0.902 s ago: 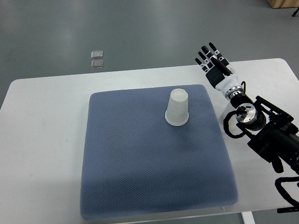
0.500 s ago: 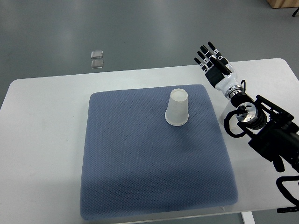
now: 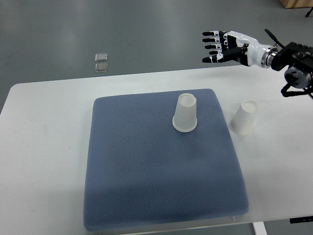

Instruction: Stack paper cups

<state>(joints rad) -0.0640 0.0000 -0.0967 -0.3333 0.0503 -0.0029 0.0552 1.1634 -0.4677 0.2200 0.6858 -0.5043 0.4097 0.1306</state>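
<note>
Your right hand [image 3: 221, 47] has swung up and away from the spot beside the mat where it sat half a second ago, and its arm no longer covers the table's right side, so a second paper cup [image 3: 244, 117] now shows there. The hand hangs above the table's far edge with its fingers [image 3: 211, 41] spread and pointing left, holding nothing. Below it and a little to its right, that cup stands upside down on the bare white table [image 3: 49, 127], just off the edge of the blue mat [image 3: 156, 181]. About level with that cup and to the hand's left, the other paper cup [image 3: 186, 113] stands upside down on the mat, near its far edge. The two cups are apart, not stacked. Your left hand is not in view. Watch the descent: both cups are light and narrow at the top, so a sideways brush from those spread fingers would likely tip one over or roll it toward the table's edge.
</note>
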